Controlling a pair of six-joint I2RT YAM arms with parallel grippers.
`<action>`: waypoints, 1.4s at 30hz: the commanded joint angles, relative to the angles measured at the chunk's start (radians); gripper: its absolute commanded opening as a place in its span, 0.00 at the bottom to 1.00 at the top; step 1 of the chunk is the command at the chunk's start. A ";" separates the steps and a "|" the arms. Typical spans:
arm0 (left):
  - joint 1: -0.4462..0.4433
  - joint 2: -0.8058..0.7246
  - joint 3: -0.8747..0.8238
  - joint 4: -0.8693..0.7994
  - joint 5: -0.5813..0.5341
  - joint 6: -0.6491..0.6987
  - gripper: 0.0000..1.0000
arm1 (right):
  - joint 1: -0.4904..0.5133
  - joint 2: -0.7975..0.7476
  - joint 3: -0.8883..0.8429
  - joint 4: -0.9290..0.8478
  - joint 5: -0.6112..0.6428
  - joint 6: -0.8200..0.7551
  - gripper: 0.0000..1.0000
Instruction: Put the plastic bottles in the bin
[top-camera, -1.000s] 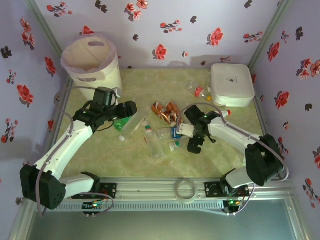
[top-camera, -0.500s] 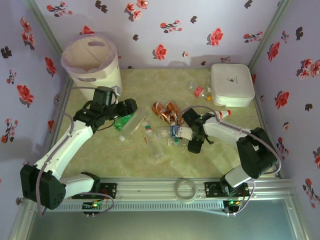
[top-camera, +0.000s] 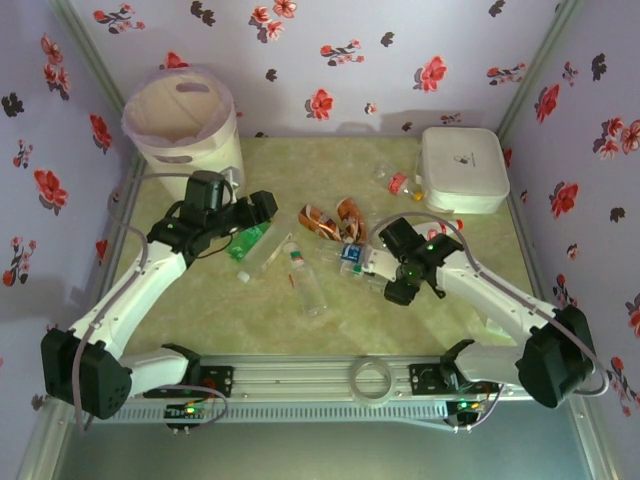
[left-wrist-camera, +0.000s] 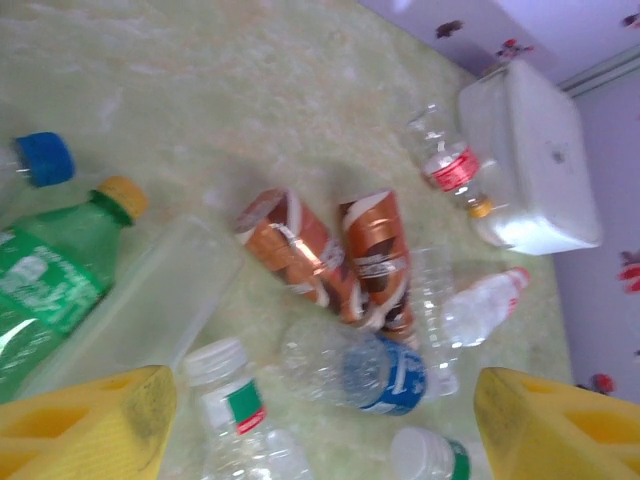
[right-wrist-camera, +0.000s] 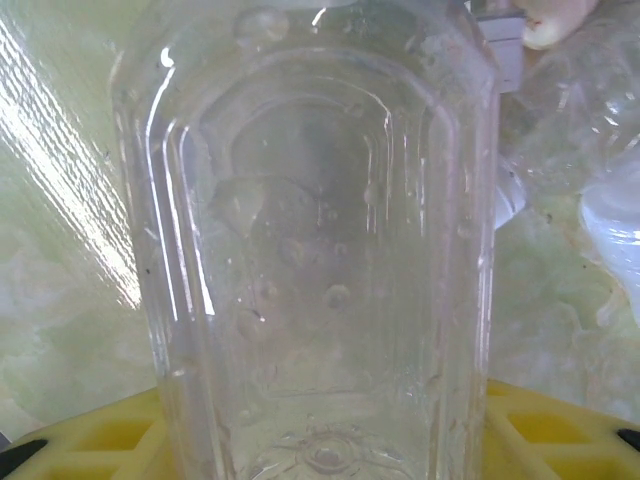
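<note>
Right wrist view: clear bottle (right-wrist-camera: 320, 250) sits so close that its top and base run off the frame. Yellow fingers (right-wrist-camera: 90, 430) of the right hand (right-wrist-camera: 320, 440) show on either side of it.

Left wrist view, soft blur:
- green bottle (left-wrist-camera: 45, 290) cut by left edge
- blue cap (left-wrist-camera: 45, 158), its bottle out of frame
- white-capped bottle (left-wrist-camera: 230, 400) cut at bottom
- labels unreadable
- left hand (left-wrist-camera: 320, 425) fingers clipped by bottom edge

Top view: right hand's fingertips lost among the heap of bottles (top-camera: 345, 258), too small to separate.

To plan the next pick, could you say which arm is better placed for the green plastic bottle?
Left: the open left gripper hovers near the green plastic bottle; the right gripper holds a clear plastic bottle.
</note>
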 joint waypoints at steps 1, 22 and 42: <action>-0.005 -0.004 -0.063 0.211 0.137 -0.097 0.84 | -0.015 -0.052 0.057 0.061 0.014 0.123 0.43; -0.185 0.234 -0.037 0.713 0.116 -0.247 0.85 | 0.034 0.017 0.044 0.706 -0.116 0.643 0.34; -0.208 0.357 0.064 0.744 0.154 -0.254 0.49 | 0.042 0.055 0.039 0.714 -0.235 0.652 0.34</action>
